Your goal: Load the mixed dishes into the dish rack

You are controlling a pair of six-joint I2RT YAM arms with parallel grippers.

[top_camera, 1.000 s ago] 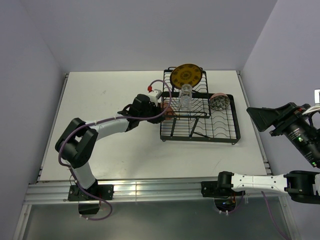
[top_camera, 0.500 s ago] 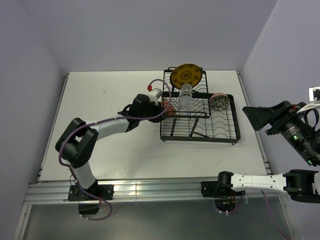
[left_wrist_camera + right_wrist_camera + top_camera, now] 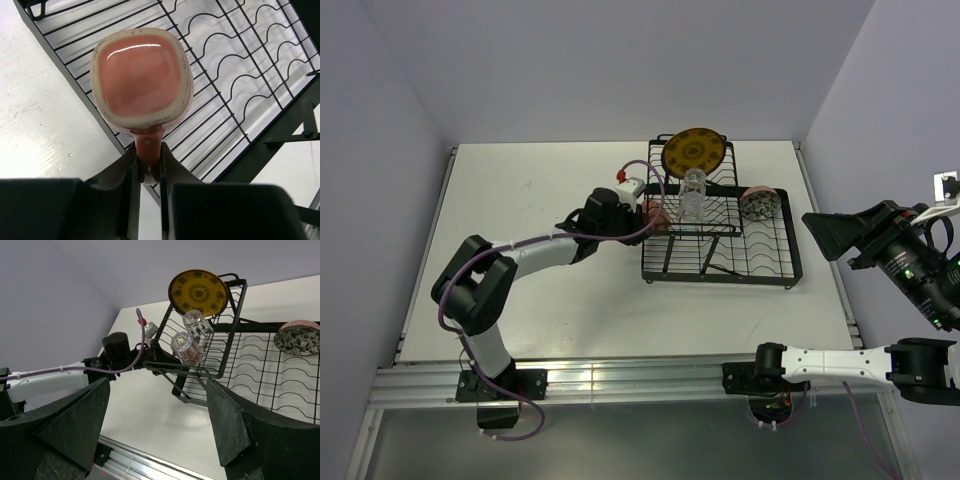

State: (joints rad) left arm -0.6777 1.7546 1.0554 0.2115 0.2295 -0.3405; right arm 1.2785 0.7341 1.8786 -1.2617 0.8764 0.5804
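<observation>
The black wire dish rack (image 3: pixel 720 262) stands at the table's far right. The yellow-orange plate (image 3: pixel 692 150) stands upright at its back. Two clear tumblers (image 3: pixel 692 195) sit on the upper tier. The patterned bowl (image 3: pixel 758 204) leans on the lower tier. My left gripper (image 3: pixel 645 213) is shut on the handle of a pink square-rimmed mug (image 3: pixel 141 77), held over the rack's left edge (image 3: pixel 115 137). My right gripper (image 3: pixel 825 232) is open and empty, raised off the table's right side. The right wrist view shows the plate (image 3: pixel 198 290), tumblers (image 3: pixel 184 347) and bowl (image 3: pixel 297 339).
White tabletop (image 3: pixel 540 290) lies left of and in front of the rack. The left arm (image 3: pixel 520 255) stretches across it toward the rack. A metal rail (image 3: pixel 620 375) runs along the near edge. Purple walls enclose the table.
My right gripper has drifted slightly left. The left gripper and the pink mug have hardly moved.
</observation>
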